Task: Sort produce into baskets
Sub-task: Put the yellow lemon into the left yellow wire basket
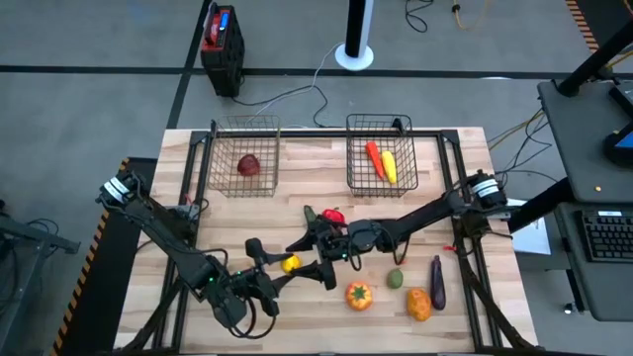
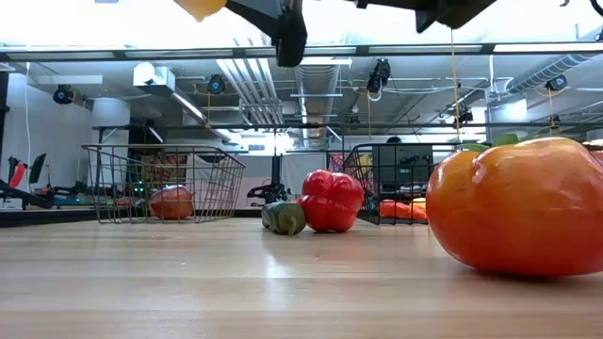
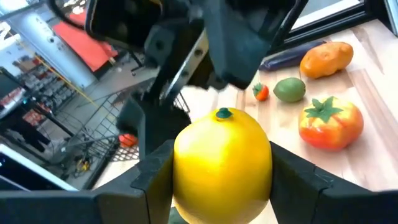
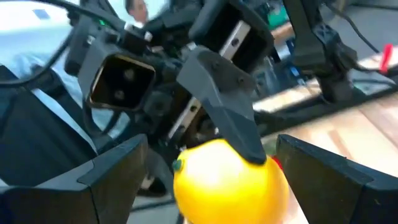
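Observation:
A yellow lemon (image 1: 290, 263) with a green stem nub hangs over the table's middle front, held by my left gripper (image 1: 282, 265). It shows large in the left wrist view (image 3: 222, 158). My right gripper (image 1: 309, 260) is open, with one finger on either side of the lemon (image 4: 230, 180) and a gap to each. The left wire basket (image 1: 242, 158) holds a red fruit (image 1: 247, 165). The right wire basket (image 1: 381, 153) holds an orange carrot (image 1: 374, 158) and a yellow piece (image 1: 390, 166). My left gripper pinches the lemon by its two opposite sides (image 3: 180, 168) between its two fingers (image 3: 155, 174). The fingers come about level from the table's left. The lemon's stem end (image 3: 222, 113) points away from the wrist. In the low view the lemon (image 2: 200, 8) is lifted well clear of the table.
On the table lie a red pepper (image 1: 334, 215), a dark green piece (image 1: 310, 213), an orange tomato (image 1: 359, 295), a green lime (image 1: 395, 279), a purple eggplant (image 1: 436, 280) and an orange potato (image 1: 418, 304). A red-and-black box (image 1: 221, 44) stands beyond the far edge.

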`<state>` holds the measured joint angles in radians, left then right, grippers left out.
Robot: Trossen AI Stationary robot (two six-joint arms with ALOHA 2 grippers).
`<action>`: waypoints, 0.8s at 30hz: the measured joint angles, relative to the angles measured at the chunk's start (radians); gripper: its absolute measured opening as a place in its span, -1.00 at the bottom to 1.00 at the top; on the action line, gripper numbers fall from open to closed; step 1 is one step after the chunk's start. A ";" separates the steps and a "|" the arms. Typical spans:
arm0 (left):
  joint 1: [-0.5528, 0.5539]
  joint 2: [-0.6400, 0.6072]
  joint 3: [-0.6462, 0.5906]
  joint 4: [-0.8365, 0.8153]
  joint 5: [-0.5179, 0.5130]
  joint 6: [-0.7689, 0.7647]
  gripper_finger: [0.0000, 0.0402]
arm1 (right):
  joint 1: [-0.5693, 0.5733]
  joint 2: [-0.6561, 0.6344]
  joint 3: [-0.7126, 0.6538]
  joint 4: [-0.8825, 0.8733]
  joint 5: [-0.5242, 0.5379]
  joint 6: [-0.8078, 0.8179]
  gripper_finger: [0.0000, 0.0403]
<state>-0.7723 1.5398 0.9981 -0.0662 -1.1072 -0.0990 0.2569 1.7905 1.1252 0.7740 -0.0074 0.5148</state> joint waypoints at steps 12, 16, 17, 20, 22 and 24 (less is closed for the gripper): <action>0.068 -0.089 0.000 -0.262 0.078 -0.315 -0.06 | 0.000 -0.187 -0.001 -0.532 0.217 -0.009 0.73; 0.153 -0.165 0.000 -0.394 0.077 -0.400 -0.06 | 0.004 -0.230 0.000 -0.605 0.294 -0.014 0.73; 0.181 -0.184 0.000 -0.433 0.079 -0.413 -0.06 | 0.005 -0.232 0.000 -0.607 0.298 -0.018 0.73; 0.274 -0.253 0.000 -0.553 0.110 -0.430 -0.06 | 0.005 -0.234 0.000 -0.612 0.297 -0.029 0.73; 0.356 -0.302 0.000 -0.642 0.141 -0.438 -0.06 | 0.005 -0.235 0.000 -0.616 0.297 -0.029 0.73; 0.446 -0.351 0.000 -0.731 0.199 -0.440 -0.06 | 0.005 -0.231 0.000 -0.621 0.297 -0.027 0.73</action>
<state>-0.3265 1.1888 0.9981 -0.7970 -0.9087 -0.5395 0.2619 1.5593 1.1248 0.1528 0.2893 0.4873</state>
